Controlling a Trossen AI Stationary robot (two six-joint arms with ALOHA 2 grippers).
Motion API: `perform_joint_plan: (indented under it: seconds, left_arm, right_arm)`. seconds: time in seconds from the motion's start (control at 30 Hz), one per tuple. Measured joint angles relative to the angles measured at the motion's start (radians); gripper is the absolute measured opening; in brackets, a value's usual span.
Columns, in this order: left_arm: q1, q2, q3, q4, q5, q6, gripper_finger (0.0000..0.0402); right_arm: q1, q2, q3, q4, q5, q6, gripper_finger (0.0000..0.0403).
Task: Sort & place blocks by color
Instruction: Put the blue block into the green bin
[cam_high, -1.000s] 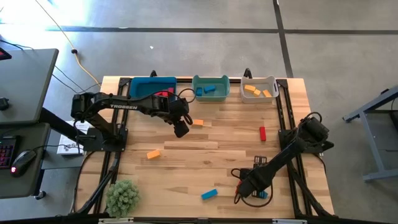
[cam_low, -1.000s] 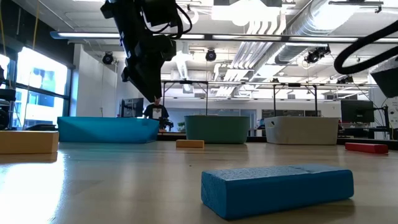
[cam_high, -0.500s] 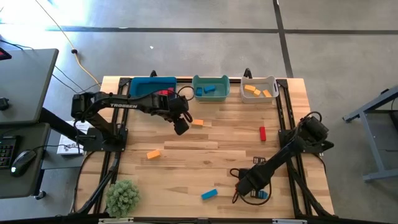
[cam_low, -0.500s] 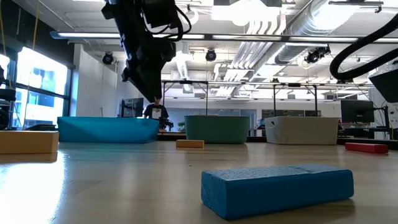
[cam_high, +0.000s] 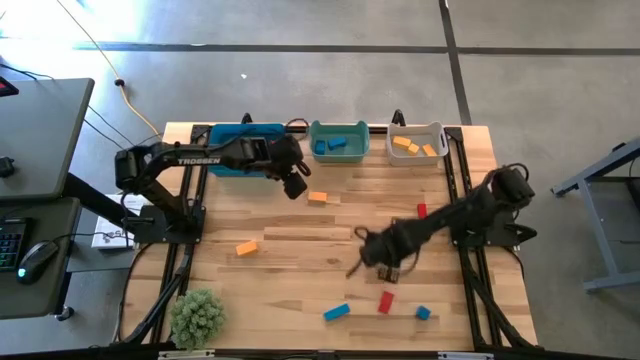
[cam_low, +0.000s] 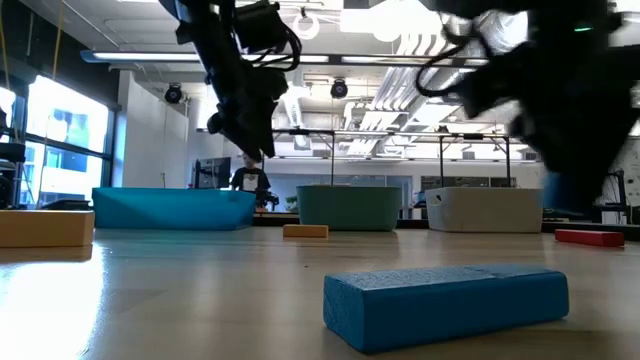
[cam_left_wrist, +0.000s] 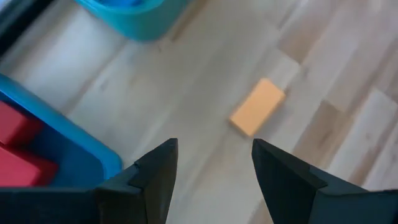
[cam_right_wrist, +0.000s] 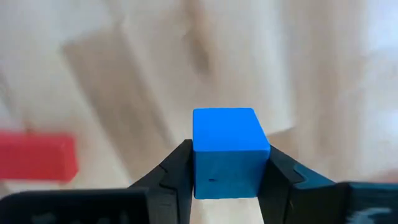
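Right gripper (cam_right_wrist: 225, 180) swung up from near bench (cam_high: 300, 250) edge toward middle, jaws clenched on blue cube (cam_right_wrist: 229, 151), likely bound for teal bin (cam_high: 339, 142). Left gripper (cam_left_wrist: 214, 163) drawn back beside blue bin (cam_high: 232, 150), jaws released, empty, orange block (cam_left_wrist: 257, 114) just ahead.

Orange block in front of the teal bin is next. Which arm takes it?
Left. The left gripper hovers right beside that orange block, jaws open and empty. The right gripper is farther off at mid-table, shut on a blue cube.
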Motion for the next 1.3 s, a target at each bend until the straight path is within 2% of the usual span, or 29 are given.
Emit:
perform_joint_plan:
  seconds: [0.2,0.33,0.57,0.73,0.97,1.07,1.3]
  left_arm:
    - [0.067,0.000,0.000,0.071,0.000,0.043,0.0195]
    - [0.101,0.000,0.000,0.117,0.011,0.066,0.0195]
    - [0.128,0.000,0.000,0.185,0.016,0.147,0.0195]
    - [0.138,0.000,0.000,0.222,0.016,0.205,0.0195]
    - [0.137,0.000,0.000,0.253,0.018,0.298,0.0195]
    - [0.136,0.000,0.000,0.260,0.040,0.314,0.0195]
    - [0.135,0.000,0.000,0.290,0.102,0.315,0.0195]
  right_arm:
    - [-0.226,-0.080,0.000,0.008,0.073,-0.155,0.0108]
    - [-0.384,-0.126,0.000,0.078,0.125,-0.233,0.0108]
    - [-0.633,-0.165,0.001,0.387,0.147,-0.298,0.0108]
    - [-0.771,-0.167,0.001,0.618,0.210,-0.334,0.0108]
    - [-0.916,-0.150,0.002,0.796,0.221,-0.367,0.0108]
    - [-0.955,-0.114,0.002,0.841,0.186,-0.360,0.0108]
    - [-0.966,-0.015,0.002,0.810,0.116,-0.307,0.0108]
